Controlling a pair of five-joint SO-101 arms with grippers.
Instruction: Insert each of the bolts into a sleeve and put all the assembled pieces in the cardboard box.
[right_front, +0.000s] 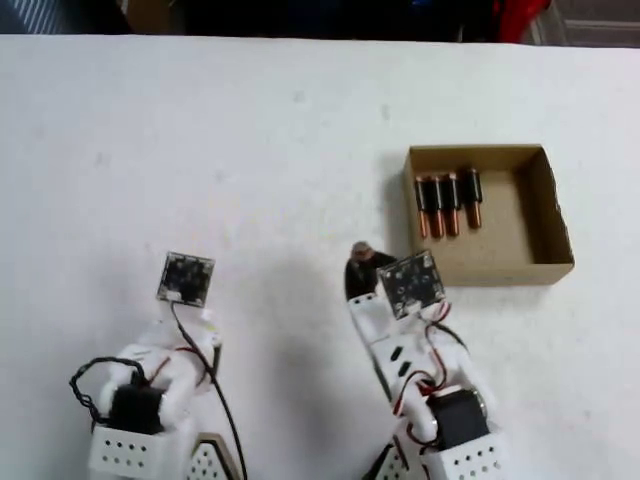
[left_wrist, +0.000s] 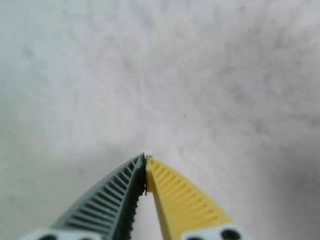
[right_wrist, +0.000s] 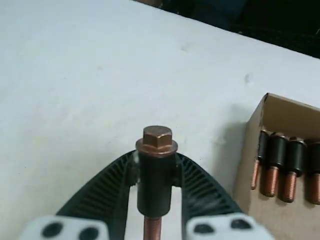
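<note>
The right gripper (right_wrist: 155, 161) pinched the black cylindrical sleeve (right_wrist: 156, 187) across its middle, with the copper hex-head bolt (right_wrist: 157, 141) seated in it head-up. It hung near a corner of the shallow brown cardboard box (right_front: 555, 215). The piece looked rigid, small and dense. The smooth sleeve seemed likely to twist in the grip, and the bolt could probably slide out if tipped head-down, so a hold on the sleeve suited it. Four assembled pieces (right_front: 447, 203) lay side by side against the box wall nearest the gripper, leaving bare floor beyond them. That low wall had to be cleared first. The left gripper (left_wrist: 145, 161) was pressed together on nothing above the white table (right_front: 250, 150), well apart.
</note>
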